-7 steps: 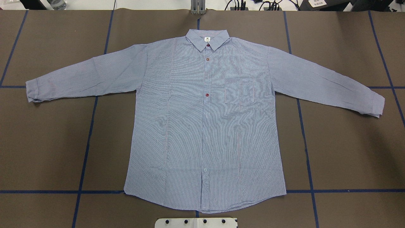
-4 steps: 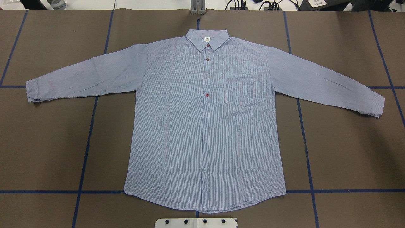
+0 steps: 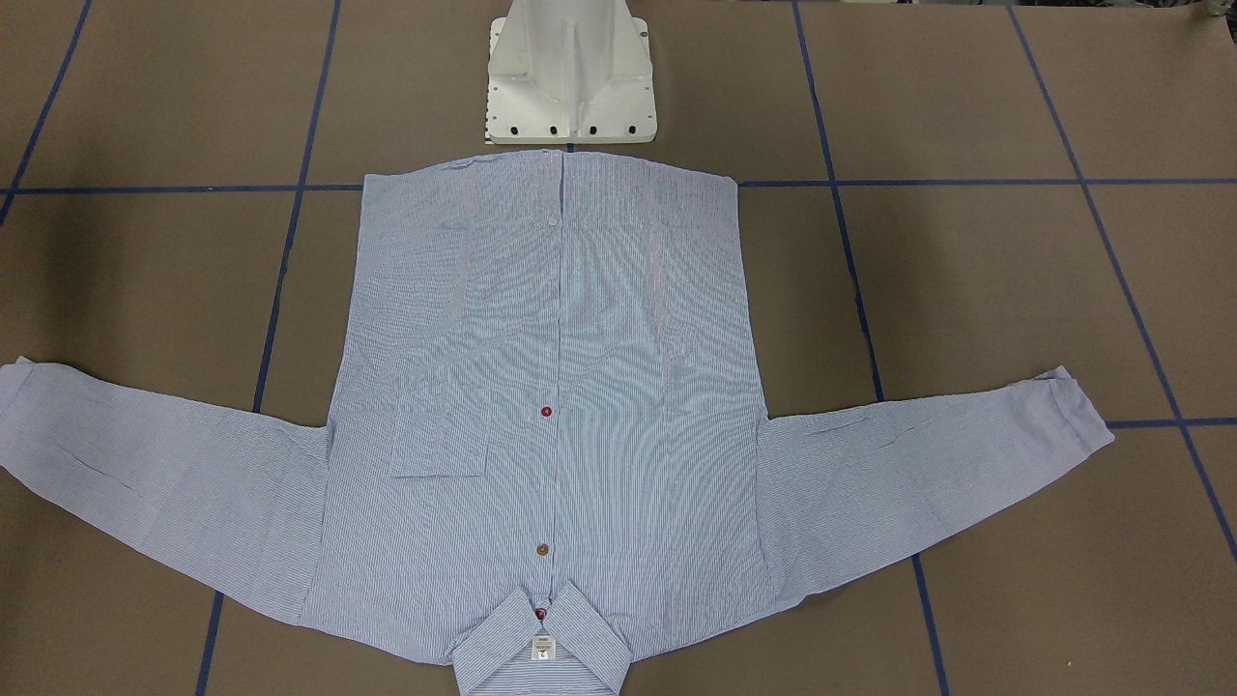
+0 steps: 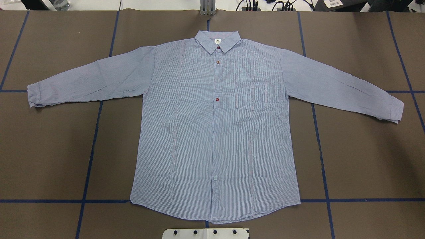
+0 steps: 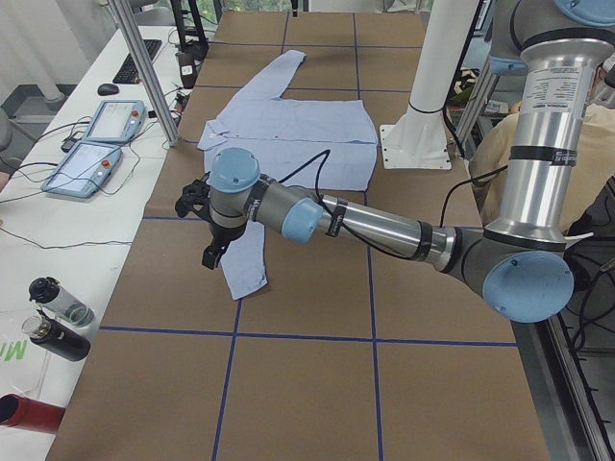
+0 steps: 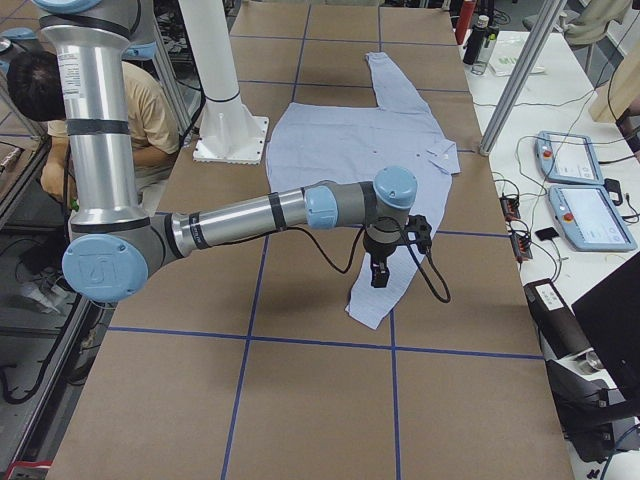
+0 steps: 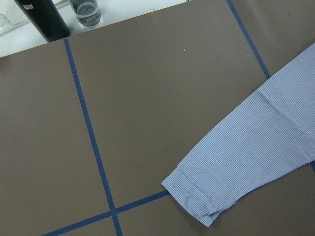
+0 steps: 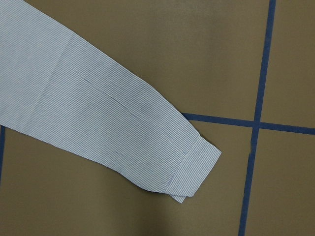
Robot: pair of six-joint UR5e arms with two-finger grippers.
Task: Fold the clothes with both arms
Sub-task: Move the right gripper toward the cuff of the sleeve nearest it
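Where the table's near edge meets the robot, a white pedestal base (image 4: 206, 233) sits flat: a squared plate with dark bolt heads. Table (image 4: 365, 159) is covered in matte brown paper, cut into a grid by blue tape lines (image 4: 89, 159).

Shirt (image 4: 212, 132) lies front up, buttoned and spread flat at mid-table. The cloth is thin, finely striped light blue and white, with faint creases. Hem (image 4: 212, 219) is curved and lies just beside the base.

Further out, a square chest pocket (image 4: 252, 96) sits right of the placket. Buttons (image 4: 217, 99) are round and dark red, with a pale one near the hem.

Sleeves taper toward the table's left and right edges.
- Left cuff (image 7: 197, 196): banded, corner slightly curled, lying across a tape line.
- Right cuff (image 8: 194, 169): flat, squared, just beside a tape crossing.
- Left arm (image 5: 384, 226): silver tube, pale blue caps, black cable. It reaches over the left sleeve, with the left gripper (image 5: 209, 257) hanging above bare table near that cuff.
- Right arm (image 6: 240, 215): same build, with the right gripper (image 6: 379, 277) above the right sleeve.
- Both grippers: can't tell whether the fingers are parted or closed.

Pointed collar (image 4: 217, 39) with a small white label (image 4: 217, 41) lies close to the far edge. Beyond that edge, on a white bench, stand a black bottle (image 7: 42, 17) and a clear glass (image 7: 86, 11).
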